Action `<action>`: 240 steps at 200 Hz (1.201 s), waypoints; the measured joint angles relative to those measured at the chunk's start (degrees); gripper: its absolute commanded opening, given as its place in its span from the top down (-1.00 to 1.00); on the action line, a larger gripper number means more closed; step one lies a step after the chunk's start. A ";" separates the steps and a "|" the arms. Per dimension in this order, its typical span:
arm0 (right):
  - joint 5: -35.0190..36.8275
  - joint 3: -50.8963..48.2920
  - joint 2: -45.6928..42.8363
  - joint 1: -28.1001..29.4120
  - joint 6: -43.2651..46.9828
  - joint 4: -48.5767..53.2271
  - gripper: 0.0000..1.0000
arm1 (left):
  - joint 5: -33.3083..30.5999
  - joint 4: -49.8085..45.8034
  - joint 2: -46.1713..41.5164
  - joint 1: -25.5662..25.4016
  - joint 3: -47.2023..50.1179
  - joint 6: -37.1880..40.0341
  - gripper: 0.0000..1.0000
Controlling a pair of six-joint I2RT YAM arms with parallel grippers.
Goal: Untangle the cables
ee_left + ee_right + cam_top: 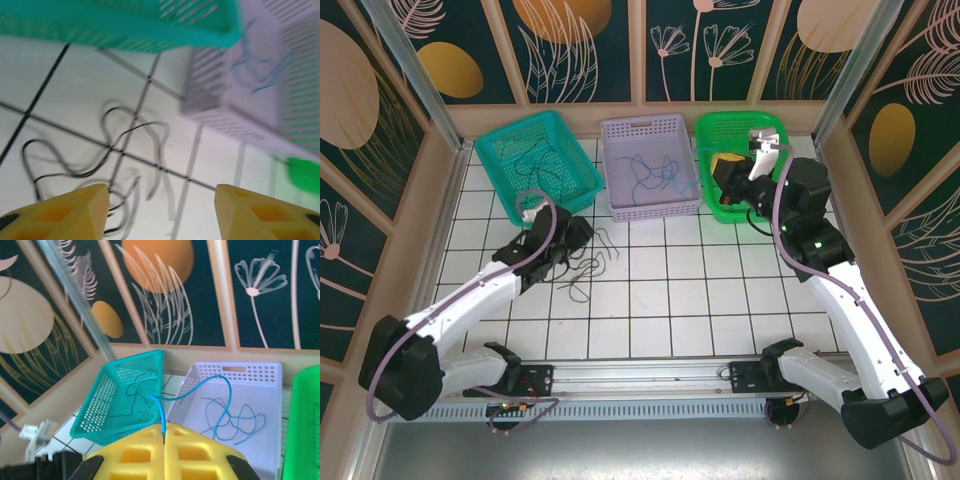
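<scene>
Loose black cables (114, 145) lie in squiggles on the white tiled table (65, 90), just ahead of my left gripper (160, 212). Its yellow fingers (60, 212) stand open with nothing between them. In the top view the left gripper (578, 236) hovers by the black strands (592, 258). My right gripper (164, 432) is shut on a blue cable (200, 385) that arcs toward the lilac basket (270, 372), where more blue cable (235, 420) lies. From above, the right gripper (718, 168) is at the green basket's (720, 125) left side.
Three baskets stand in a row at the back: a teal basket (500, 150) with thin dark cables (535, 160) in it, the lilac basket (620, 130) with blue cable (655, 175), and the green one. Patterned walls close in the table on three sides.
</scene>
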State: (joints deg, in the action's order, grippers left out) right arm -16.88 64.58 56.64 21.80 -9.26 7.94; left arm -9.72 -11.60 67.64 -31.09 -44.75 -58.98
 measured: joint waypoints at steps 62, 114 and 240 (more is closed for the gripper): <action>-8.59 -2.25 0.28 -0.07 0.42 -4.09 1.00 | 5.84 1.99 -2.99 -0.50 -5.64 -2.84 -0.13; -17.27 -3.23 2.40 -0.09 0.42 -4.76 1.00 | 14.23 10.91 -0.46 -1.75 -7.89 -3.89 0.37; -33.73 -2.89 11.02 -0.28 1.92 -3.65 1.00 | 27.52 27.02 10.58 -7.10 -10.27 4.81 0.08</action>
State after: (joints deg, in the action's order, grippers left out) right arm -50.61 61.69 67.66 21.52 -7.33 4.29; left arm 17.80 15.42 78.22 -38.20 -55.02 -54.17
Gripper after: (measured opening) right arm 0.048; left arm 0.446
